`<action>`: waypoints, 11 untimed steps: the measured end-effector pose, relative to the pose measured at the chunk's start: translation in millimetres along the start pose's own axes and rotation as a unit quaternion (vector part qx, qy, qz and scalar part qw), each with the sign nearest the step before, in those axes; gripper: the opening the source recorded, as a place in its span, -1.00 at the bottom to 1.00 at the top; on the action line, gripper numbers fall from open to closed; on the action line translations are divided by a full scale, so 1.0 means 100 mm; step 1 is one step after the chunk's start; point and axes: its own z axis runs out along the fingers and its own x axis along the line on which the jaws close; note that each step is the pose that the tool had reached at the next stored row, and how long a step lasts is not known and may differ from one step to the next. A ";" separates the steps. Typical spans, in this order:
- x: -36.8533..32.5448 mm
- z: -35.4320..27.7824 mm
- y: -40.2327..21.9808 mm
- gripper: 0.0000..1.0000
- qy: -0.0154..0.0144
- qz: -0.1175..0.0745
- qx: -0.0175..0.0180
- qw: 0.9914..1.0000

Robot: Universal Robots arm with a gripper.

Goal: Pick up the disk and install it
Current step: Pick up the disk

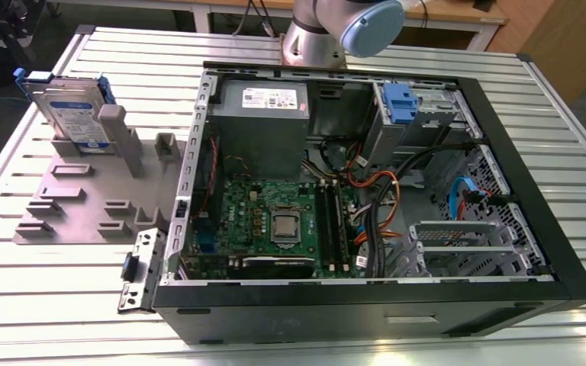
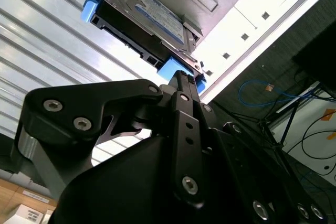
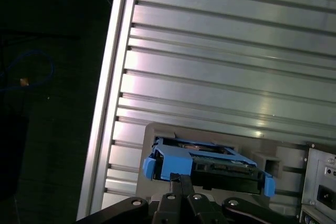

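Pick-up step, not yet begun; disk (image 1: 73, 114) stands upright in the grey holder (image 1: 79, 202) on the worktop (image 1: 49, 293), uninstalled; gripper (image 3: 178, 178) clenched empty, apart from it; grasping calls for opened jaws, aligned on the blue frame.

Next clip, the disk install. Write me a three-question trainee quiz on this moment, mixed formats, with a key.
1. Fill in: the holder carrying the disk is ___ in colour.
2. Pick one: the gripper is A) shut on the disk, B) shut, holding nothing, C) wide open.
3. True or false: the disk lies flat.

Key
1. grey
2. B
3. False: it stands upright on its edge in the holder.
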 end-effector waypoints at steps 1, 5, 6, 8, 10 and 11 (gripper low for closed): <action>0.000 0.000 0.000 -0.79 0.000 0.000 0.000 1.000; 0.000 0.000 0.000 -0.79 0.000 -0.004 0.000 1.000; 0.000 0.000 0.000 -0.79 0.000 -0.005 0.000 1.000; 0.000 0.000 0.000 -0.79 0.000 -0.009 0.000 1.000; 0.000 0.000 0.000 -0.79 0.001 -0.013 0.000 1.000; 0.000 0.000 0.000 -0.79 0.001 -0.015 0.000 1.000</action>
